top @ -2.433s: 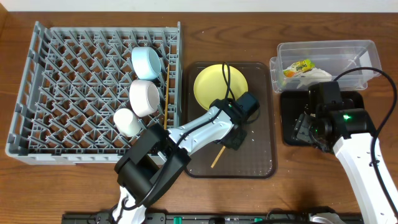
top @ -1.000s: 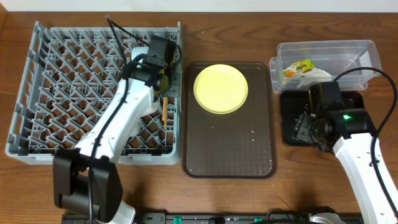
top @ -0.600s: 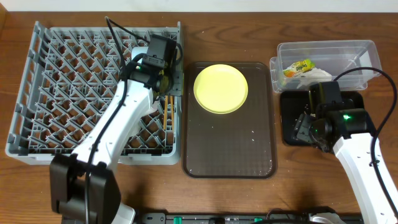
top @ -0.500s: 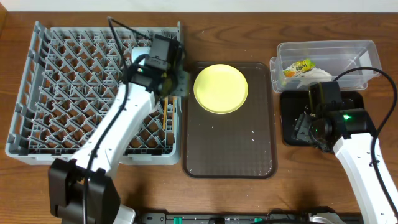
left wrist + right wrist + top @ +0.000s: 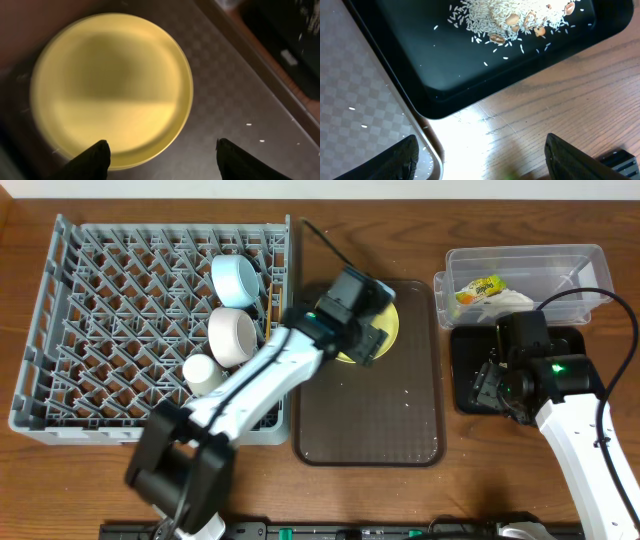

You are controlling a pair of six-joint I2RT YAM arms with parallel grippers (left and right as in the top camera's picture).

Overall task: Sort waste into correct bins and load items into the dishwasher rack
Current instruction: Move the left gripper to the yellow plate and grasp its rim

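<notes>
From above, the left pincer (image 5: 368, 342) is hanging over the one yellow plate (image 5: 388, 325), which is lying on the brown tray (image 5: 370, 430). To its left, the grey rack (image 5: 100, 330) is carrying one blue bowl (image 5: 235, 280), one white bowl (image 5: 232, 335) and one white cup (image 5: 200, 372); the chopsticks I cannot count. Far to its right, the clear tub (image 5: 540, 265) is holding one wrapper (image 5: 478, 287) and one napkin (image 5: 508, 300).

In the left wrist view, the left pincer (image 5: 162, 160) is standing wide and empty, with the plate just ahead of it. The plate is looking stiff, smooth and probably slippery. As it is lying flat, I would be taking it by the rim.

In the right wrist view, the right pincer (image 5: 485, 162) is also gaping wide, with nothing in it, over the counter (image 5: 545, 100). Beyond it, the black tray (image 5: 420, 60) is holding the rice crumbs (image 5: 515, 15).
</notes>
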